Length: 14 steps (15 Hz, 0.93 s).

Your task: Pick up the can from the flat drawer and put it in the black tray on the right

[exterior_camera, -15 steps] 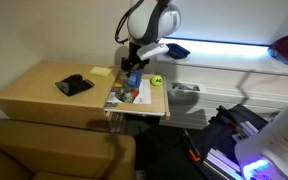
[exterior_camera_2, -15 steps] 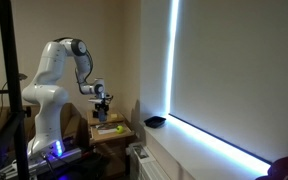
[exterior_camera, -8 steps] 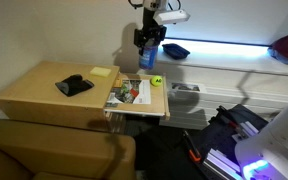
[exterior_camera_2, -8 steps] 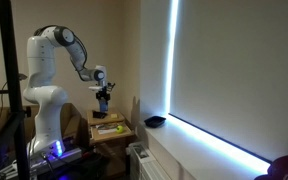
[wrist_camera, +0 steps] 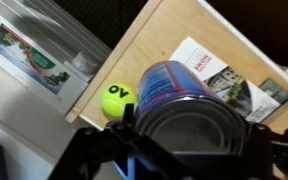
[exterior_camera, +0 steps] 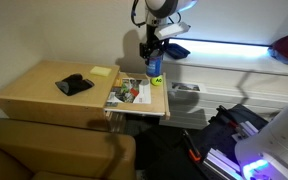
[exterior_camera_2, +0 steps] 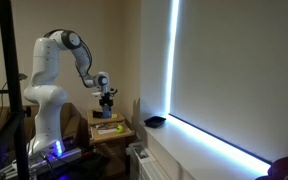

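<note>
My gripper (exterior_camera: 154, 50) is shut on the can (exterior_camera: 155, 66), a bluish cylinder, and holds it in the air above the right end of the flat drawer (exterior_camera: 124, 104). In the wrist view the can (wrist_camera: 174, 95) fills the space between the jaws (wrist_camera: 199, 145), with the yellow-green ball (wrist_camera: 116, 100) and the drawer's printed sheets (wrist_camera: 219, 75) below. The ball (exterior_camera: 156, 82) lies on the drawer under the can. The black tray (exterior_camera: 177, 50) sits on the ledge just right of the gripper and also shows in an exterior view (exterior_camera_2: 155, 122). The gripper (exterior_camera_2: 108, 98) hangs above the drawer (exterior_camera_2: 110, 131).
A flat black pouch (exterior_camera: 74, 85) and a yellow note (exterior_camera: 101, 71) lie on the tan tabletop (exterior_camera: 34, 95). A dark red cap lies on the ledge at the far right. A white radiator is beside the drawer.
The gripper lifted the can off the drawer, rose high, then moved right and came down a little, toward the black tray. The ball has stayed in place.
</note>
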Tool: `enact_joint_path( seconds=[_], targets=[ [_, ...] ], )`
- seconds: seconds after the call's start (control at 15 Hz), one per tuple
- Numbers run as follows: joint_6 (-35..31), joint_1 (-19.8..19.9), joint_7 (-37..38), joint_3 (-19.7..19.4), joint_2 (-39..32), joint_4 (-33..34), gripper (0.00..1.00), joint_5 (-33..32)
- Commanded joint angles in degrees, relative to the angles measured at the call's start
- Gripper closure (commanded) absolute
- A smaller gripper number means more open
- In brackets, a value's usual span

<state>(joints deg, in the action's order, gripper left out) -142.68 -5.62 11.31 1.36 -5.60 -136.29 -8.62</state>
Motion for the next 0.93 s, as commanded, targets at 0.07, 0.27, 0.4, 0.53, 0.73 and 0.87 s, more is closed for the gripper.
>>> enact_joint_path(
  seconds=[0.07, 0.27, 0.4, 0.53, 0.73, 0.87],
  targets=[
    [-0.54, 5.41, 4.64, -6.63, -0.31, 6.06, 0.42, -5.99],
    [0.48, 9.27, 3.66, -9.83, -1.05, 13.17, 0.42, -2.08],
    [-0.77, 9.26, 3.31, -9.66, -0.94, 11.0, 0.17, -2.48],
    [-0.09, 10.62, 3.22, -10.45, -1.08, 14.52, 0.17, -0.99],
    [0.62, 10.72, 4.34, -10.61, -3.45, 16.79, 0.42, -1.08],
    [1.15, 11.73, 8.61, -11.86, -8.39, 22.56, 0.42, 1.08]
  ],
)
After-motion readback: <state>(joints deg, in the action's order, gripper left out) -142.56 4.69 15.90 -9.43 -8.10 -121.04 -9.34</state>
